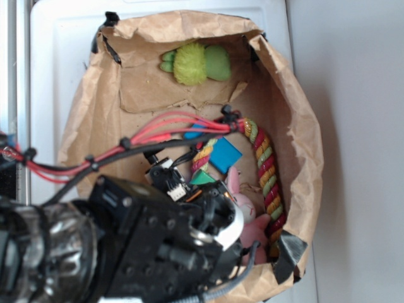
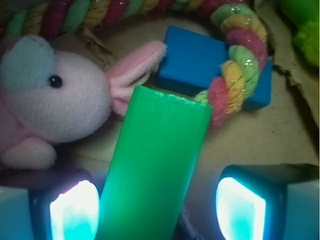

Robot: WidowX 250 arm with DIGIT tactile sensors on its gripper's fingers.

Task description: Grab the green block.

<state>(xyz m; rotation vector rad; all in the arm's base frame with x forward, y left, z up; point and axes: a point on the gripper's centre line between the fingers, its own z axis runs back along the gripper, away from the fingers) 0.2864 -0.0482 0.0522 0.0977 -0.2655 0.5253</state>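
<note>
Two glowing pads frame what I see from the wrist: my gripper [image 2: 157,210] is spread wide, and the green block [image 2: 157,165] runs up between the fingers [image 2: 75,210], its long axis pointing away from me. The left pad sits just beside the block's left edge, perhaps touching it, while the right pad stands clearly apart from the right edge, with bare paper showing in the gap. So I have hold of nothing yet; I judge that I am straddling the block, ready to close on its long smooth sides, which is the sensible way to take it because the narrow width fits between the pads.

Just beyond the block's far end lies a blue block [image 2: 192,60], with the rope toy [image 2: 235,75] draped over its right part and arching across the top of my view. Ahead and to my left is the pink bunny [image 2: 55,95], one ear reaching to the block's far left corner. That ear is near enough that closing could pinch some plush along with the block.

From the exterior view my arm covers most of the spot; only a small green corner [image 1: 202,177] shows beside the larger blue face, all inside the paper bag [image 1: 303,126]. The lime plush [image 1: 196,63] rests at the bag's far end, well apart from me.
</note>
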